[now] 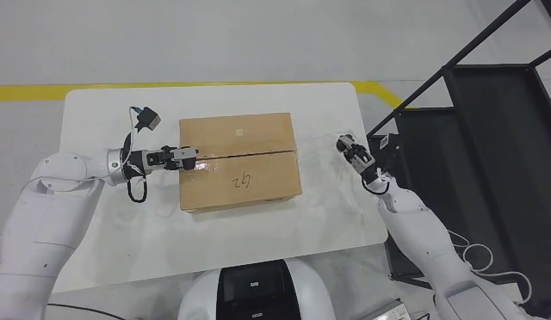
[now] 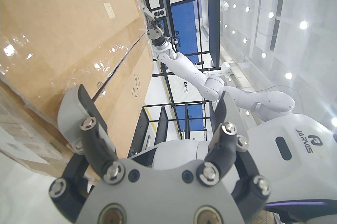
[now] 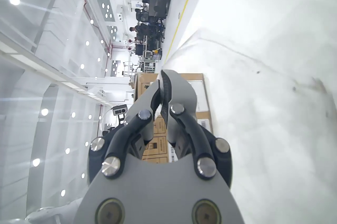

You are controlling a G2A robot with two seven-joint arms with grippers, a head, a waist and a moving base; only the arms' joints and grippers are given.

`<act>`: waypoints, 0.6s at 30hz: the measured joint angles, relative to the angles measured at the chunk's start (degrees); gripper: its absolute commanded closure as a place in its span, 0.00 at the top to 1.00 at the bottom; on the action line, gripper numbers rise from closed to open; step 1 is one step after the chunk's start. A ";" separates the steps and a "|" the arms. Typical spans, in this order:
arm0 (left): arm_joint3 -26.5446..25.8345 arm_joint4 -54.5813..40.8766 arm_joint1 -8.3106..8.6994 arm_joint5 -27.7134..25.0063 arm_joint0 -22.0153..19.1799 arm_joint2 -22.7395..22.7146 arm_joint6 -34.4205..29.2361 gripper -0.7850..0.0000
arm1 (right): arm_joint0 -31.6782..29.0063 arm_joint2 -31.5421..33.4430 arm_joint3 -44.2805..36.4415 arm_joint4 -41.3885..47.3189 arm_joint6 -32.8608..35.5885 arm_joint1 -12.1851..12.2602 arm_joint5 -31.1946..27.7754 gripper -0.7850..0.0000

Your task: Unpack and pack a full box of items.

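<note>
The box [image 1: 239, 161] sits shut in the middle of the white table [image 1: 327, 113], its long sides running across the robot's front. From above, its two top flaps meet in a seam down the middle, with a small pale sticker on the far flap and a handwritten dark mark on the near one.

The left wrist view adds what the top view misses: shiny clear tape lies over the seam of the box [image 2: 65, 33], and the seam shows as a dark crack. The right wrist view shows an end of the box [image 3: 196, 76] carrying printed white labels, too small to read.

The left gripper [image 1: 188, 158] lies level at the box's left end, pointing along the seam. Its fingers stand wide apart [image 2: 152, 93]; one finger [image 2: 84, 101] lies over the box top right by the seam, the other is clear of the box.

The right gripper [image 1: 346, 144] is over the table to the right of the box, apart from it and pointing towards it. Its fingers are pressed together with nothing between them [image 3: 161, 83]. The left wrist view shows it [image 2: 147, 15] beyond the far end of the box.
</note>
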 measured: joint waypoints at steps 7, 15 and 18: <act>0.00 0.00 0.00 0.00 0.00 0.00 0.00 1.00 | -5.11 4.85 -15.83 -5.16 -0.57 1.42 -0.36 0.00; -2.25 0.74 0.21 0.64 1.87 -0.93 2.61 1.00 | -10.04 7.28 -34.89 -15.46 -2.67 2.13 6.54 0.00; -2.68 0.68 0.35 0.61 2.52 -1.42 2.51 1.00 | -10.30 6.26 -39.00 -19.15 -3.30 1.99 9.79 0.00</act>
